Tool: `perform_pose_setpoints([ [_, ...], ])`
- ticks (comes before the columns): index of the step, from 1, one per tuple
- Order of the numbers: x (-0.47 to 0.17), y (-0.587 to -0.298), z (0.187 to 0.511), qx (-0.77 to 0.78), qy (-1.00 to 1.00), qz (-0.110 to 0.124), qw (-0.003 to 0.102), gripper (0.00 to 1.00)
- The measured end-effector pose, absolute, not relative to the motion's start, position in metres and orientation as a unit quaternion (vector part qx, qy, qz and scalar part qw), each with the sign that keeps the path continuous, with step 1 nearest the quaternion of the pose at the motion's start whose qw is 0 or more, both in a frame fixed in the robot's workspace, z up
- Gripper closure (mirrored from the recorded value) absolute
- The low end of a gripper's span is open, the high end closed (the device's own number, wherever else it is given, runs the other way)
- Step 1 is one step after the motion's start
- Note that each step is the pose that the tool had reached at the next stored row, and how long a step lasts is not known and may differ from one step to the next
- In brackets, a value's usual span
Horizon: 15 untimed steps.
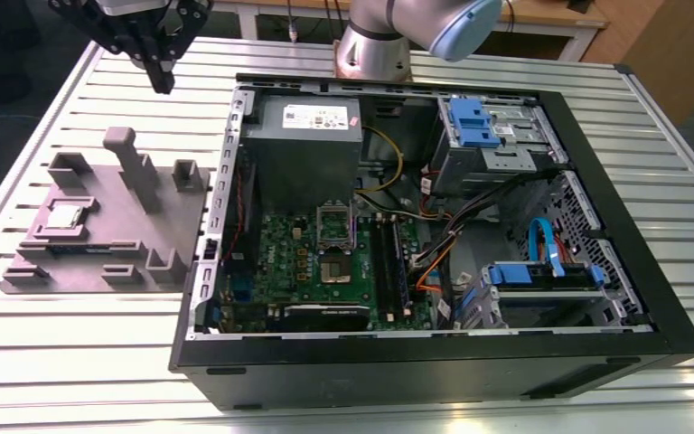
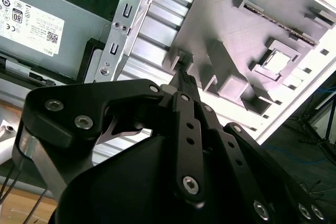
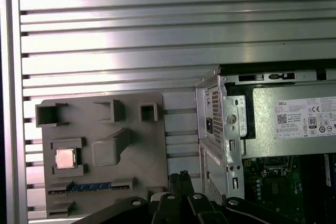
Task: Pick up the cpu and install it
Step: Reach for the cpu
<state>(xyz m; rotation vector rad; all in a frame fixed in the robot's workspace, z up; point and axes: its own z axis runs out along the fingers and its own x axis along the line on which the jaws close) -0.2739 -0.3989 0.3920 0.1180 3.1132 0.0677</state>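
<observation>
While my tool [image 1: 162, 86] hangs high over the surface [image 1: 636, 108], pinched shut and holding nothing, the cpu [image 1: 65, 215] sits in the grey tray [image 1: 112, 203] (on the exterior view's left of the computer case [image 1: 444, 357]).

The arm's silver base column [image 1: 371, 52] stands upright with a pale blue-capped joint [image 1: 465, 25] above it, while the black claw [image 1: 162, 84] hangs high toward the exterior view's left, pointing straight down, its slim fingers [image 2: 185, 83] pressed together at the tips, gripping nothing.
</observation>
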Motion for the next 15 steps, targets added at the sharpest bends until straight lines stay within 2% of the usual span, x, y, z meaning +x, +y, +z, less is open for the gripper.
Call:
perform_pose_setpoints([
  [15, -0.2805, -0.399, 0.3919, 0.038, 0.999, 0.022, 0.013, 0.9],
])
